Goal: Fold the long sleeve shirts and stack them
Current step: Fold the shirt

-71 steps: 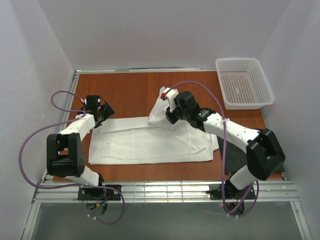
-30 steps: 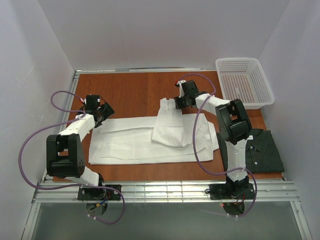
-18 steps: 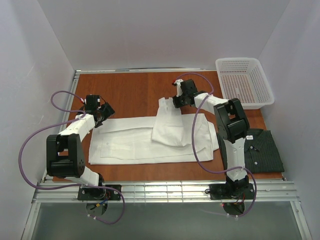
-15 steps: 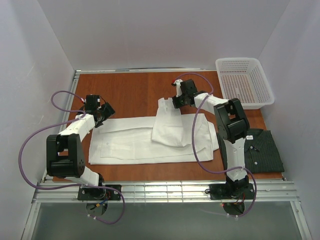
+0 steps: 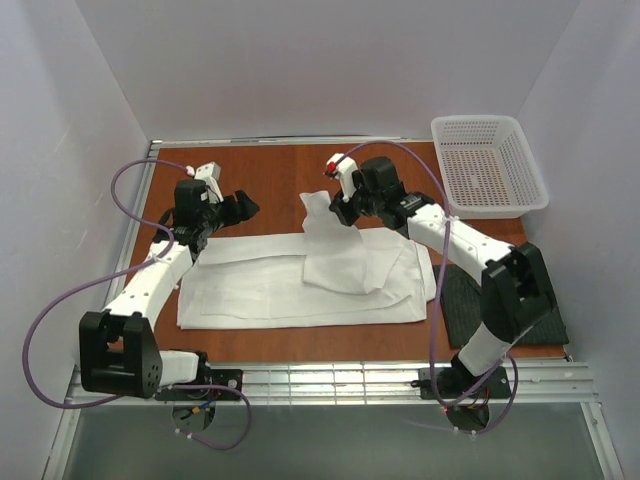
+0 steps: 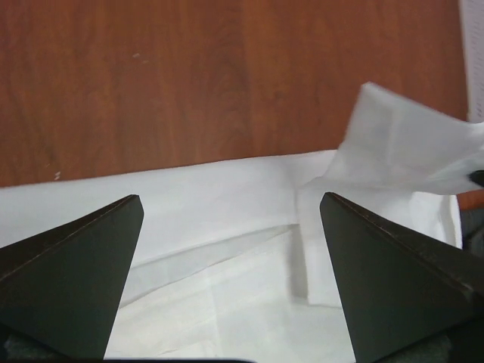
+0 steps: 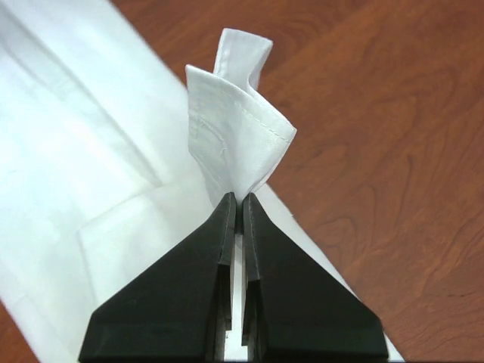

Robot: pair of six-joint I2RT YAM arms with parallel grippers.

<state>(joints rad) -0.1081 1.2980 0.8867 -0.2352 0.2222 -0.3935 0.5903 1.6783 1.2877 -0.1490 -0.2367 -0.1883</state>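
The left pincer (image 5: 238,207) hangs over the left part of the wooden surface (image 5: 270,180), above the far edge of the white shirt (image 5: 290,290). Its jaws are spread wide, with nothing between them and nothing touching them. From its own wrist camera the two dark fingers (image 6: 83,280) frame the shirt's long far edge, with bare wood beyond it.

The white shirt lies flat along the middle of the surface, its length running left to right. Its right part is doubled over onto itself, so a smaller layer sits on top of the larger one.

Right of centre, the right pincer (image 5: 343,208) is clenched on a bunched corner of that white cloth. In its wrist view the fingertips are pressed together with the fabric pinched between them, and a stitched edge curls upward past the tips. This gripped corner is raised off the surface above the shirt's far edge, and the cloth below it drapes down onto the doubled-over layer.

Further right, the dark shirt (image 5: 458,305) lies on the near right of the surface, largely hidden by the right arm (whether it touches the white shirt's right edge cannot be told). A white mesh basket (image 5: 497,206) sits in the far right corner, apart from both shirts.
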